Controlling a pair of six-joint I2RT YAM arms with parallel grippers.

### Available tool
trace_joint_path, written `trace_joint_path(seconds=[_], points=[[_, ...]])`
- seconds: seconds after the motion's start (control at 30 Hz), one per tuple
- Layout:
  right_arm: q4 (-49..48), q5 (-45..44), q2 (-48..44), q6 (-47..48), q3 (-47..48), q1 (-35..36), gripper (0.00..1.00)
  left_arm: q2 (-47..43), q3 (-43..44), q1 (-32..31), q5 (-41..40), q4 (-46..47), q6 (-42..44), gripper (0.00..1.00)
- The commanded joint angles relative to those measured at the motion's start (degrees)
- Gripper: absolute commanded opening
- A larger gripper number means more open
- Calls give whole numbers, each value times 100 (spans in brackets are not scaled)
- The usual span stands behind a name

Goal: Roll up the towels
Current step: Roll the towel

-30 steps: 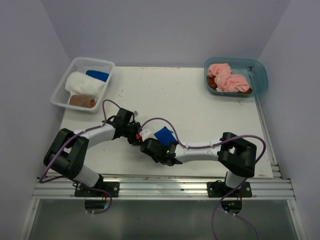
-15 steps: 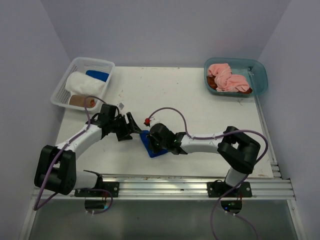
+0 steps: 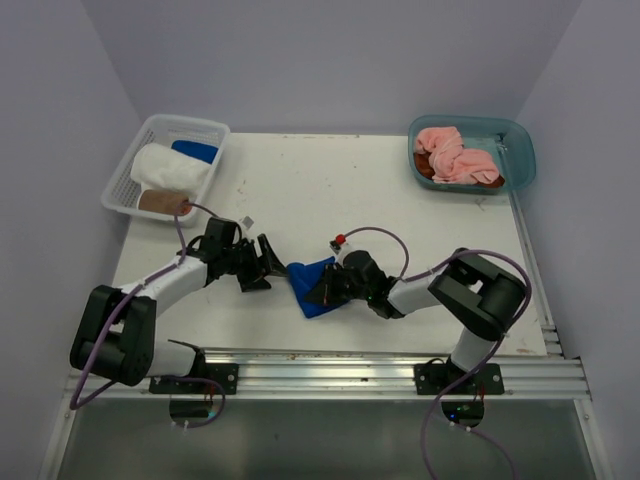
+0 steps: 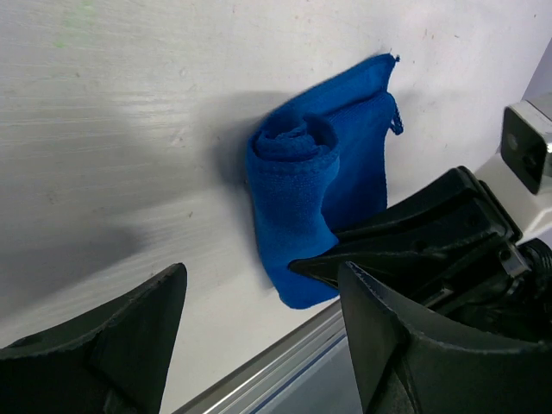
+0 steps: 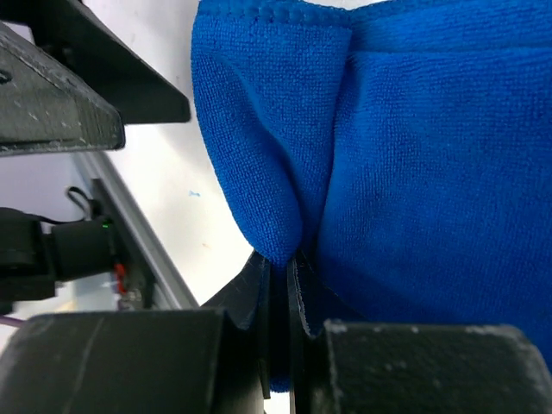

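- Right tool (image 5: 280,259) is clamped together on a fold of the blue towel (image 4: 302,181), probably pinning the half-made roll so it can't unwind.
- Left tool (image 3: 272,262) is spread apart just beside the roll, gripping nothing.
- Towel lies on the desk (image 3: 400,200), near the front edge, between both tools.
- Far left, the basket (image 3: 118,188) holds rolled towels (image 3: 168,165); far right, the tub (image 3: 522,160) holds pink towels (image 3: 455,155), unrolled.
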State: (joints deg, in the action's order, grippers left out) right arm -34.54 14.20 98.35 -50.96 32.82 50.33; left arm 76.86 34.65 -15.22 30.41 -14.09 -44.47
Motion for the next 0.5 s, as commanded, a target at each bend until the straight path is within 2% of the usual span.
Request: trace_joint_path(seconds=[0.0,0.13,0.27,0.47], points=[[-1537,487,351,-854,-197,-14,0,119,-38,-130,175,468,-176,75],[-1512,444,309,-802,-250,-14,0,189,-38,-235,141,591,-229,75],[-740,356,-25,-381,-109,-14,0,355,32,-262,61,644,-229,73],[-150,417,-325,76,111,-23,0,908,252,-376,9,802,-220,70]])
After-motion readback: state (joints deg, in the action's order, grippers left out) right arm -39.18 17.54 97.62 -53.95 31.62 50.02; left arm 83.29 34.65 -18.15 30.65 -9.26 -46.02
